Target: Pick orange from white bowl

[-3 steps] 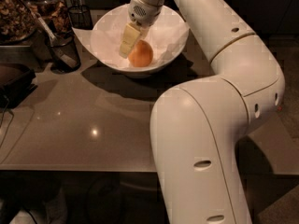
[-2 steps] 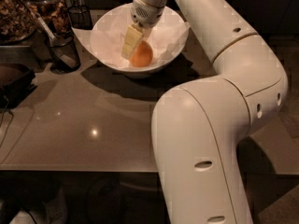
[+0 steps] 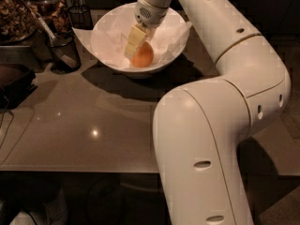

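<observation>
The orange (image 3: 144,57) lies inside the white bowl (image 3: 105,36), in front of its middle, on crinkled white paper. The bowl stands at the back of the brown table (image 3: 93,121). My gripper (image 3: 138,50) reaches down into the bowl from the white arm (image 3: 211,125). It sits right at the orange, its pale yellow part against the fruit's upper left side. The far side of the orange is hidden behind the gripper.
A black mesh cup (image 3: 63,50) with a utensil stands left of the bowl, and another (image 3: 80,15) is behind it. A container of brown snacks (image 3: 18,13) is at the back left. A dark object (image 3: 14,81) lies at the left edge. My arm fills the right side.
Hardly anything. The gripper stays in the bowl at the orange, and the orange still rests in the same place.
</observation>
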Controlling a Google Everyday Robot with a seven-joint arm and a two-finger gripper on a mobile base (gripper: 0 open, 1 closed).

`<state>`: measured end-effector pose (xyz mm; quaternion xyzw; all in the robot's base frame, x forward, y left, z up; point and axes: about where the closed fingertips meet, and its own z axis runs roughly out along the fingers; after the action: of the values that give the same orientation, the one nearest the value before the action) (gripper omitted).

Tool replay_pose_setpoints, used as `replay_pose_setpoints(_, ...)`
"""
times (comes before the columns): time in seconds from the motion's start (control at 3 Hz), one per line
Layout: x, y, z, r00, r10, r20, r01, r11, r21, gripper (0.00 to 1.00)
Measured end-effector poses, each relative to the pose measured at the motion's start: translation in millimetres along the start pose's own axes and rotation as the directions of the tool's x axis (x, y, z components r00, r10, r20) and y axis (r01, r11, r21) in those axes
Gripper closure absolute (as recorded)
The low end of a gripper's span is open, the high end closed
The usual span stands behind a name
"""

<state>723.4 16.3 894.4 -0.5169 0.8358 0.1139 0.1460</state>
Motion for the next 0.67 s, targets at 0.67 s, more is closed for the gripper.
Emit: replay_pose_setpoints(0.67, 7.2, -1.4, 5.9, 1.000, 0.015, -0.007, -0.015, 0.9998, -0.010, 0.24)
